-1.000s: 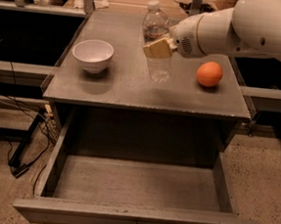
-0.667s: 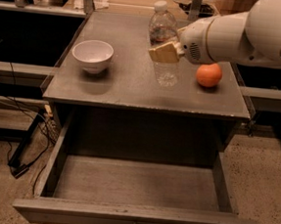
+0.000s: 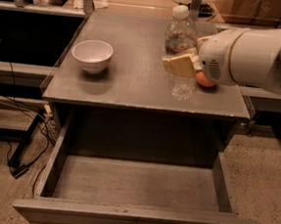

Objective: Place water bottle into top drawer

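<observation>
Moved: pincer (image 3: 180,64) and water bottle (image 3: 179,48) have travelled together toward the worktop's right edge and nearer its front edge than a second ago; my arm now covers most of the orange.
Pincer: clamped around the bottle's middle, one pale pad lying across its near face; it sits over the right half of the worktop (image 3: 137,40), short of the front edge.
Water bottle: upright in the grip, white cap on top, clear base toward the front edge. I cannot tell whether the base rests on the surface or hangs just above it.
Orange (image 3: 205,81): just beside the bottle, close to the right edge, only a sliver showing.
Bowl (image 3: 92,55): white, well apart, in the left half.
Top drawer (image 3: 136,217): pulled fully out below the front edge, nothing in it, knob at the centre of its panel.
Done: I judge the drawer open and the bottle grasped.
Left: carry it past the front edge, lower it into the drawer, let go.
Hidden: the far pad behind the bottle, most of the orange, my arm cut off at the right.
</observation>
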